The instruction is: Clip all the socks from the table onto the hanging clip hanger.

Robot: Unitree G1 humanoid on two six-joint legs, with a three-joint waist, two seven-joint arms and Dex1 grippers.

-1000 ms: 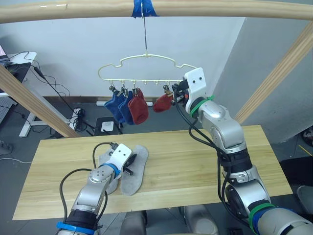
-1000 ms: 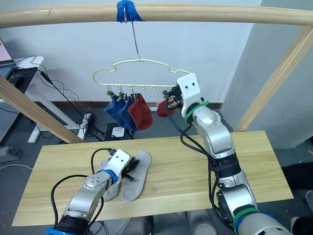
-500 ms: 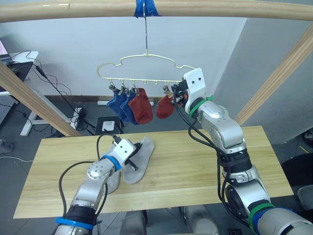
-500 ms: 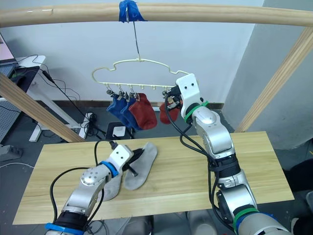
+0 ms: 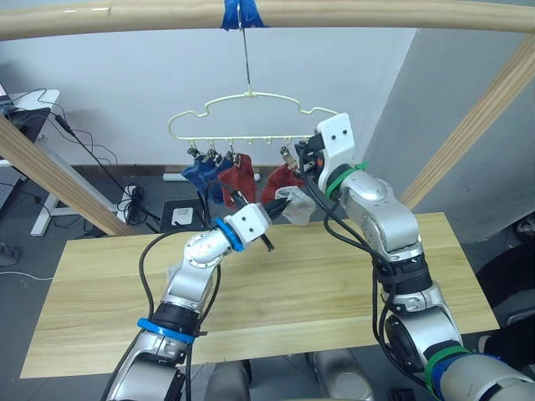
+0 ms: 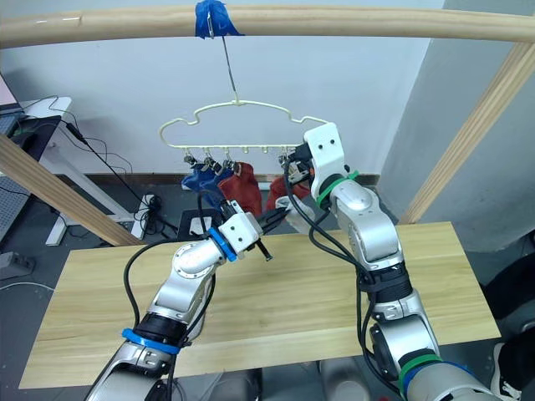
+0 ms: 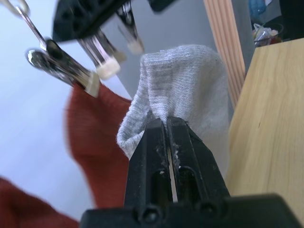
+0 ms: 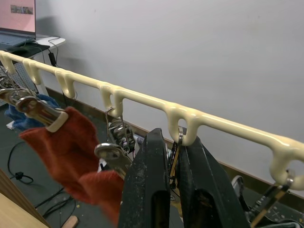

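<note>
Below the pale-yellow wire clip hanger (image 5: 251, 117), which is hanging by its long hook from the thick wooden pole (image 5: 267, 15), the long light-wood plank table (image 5: 334, 276) is stretching across the scene. A second light grey sock (image 5: 173, 276) seems to be lying on the table well below the hanger, mostly hidden behind the left arm. On the hanger, two blue knit socks (image 5: 199, 173) are dangling from clips toward its left end, and two rust red knit socks (image 8: 71, 142) are hanging just beside them nearer the middle.

The left gripper (image 7: 167, 135) is reaching up toward the hanger, its two black fingers clenched on a fold of a light grey knit ankle sock (image 7: 183, 90), which is drooping just under the small metal clips (image 7: 71, 71) and beside a red sock. The right gripper (image 8: 173, 152) is up at the hanger's rail, its fingers squeezed together around the wire of one small clip near the hanger's right end.

The sock looks light, soft and floppy, so it will likely sag and fold wherever it is unsupported. Holding it near the cuff edge, with a little fabric standing free above the fingers, should give the clip something to bite.
</note>
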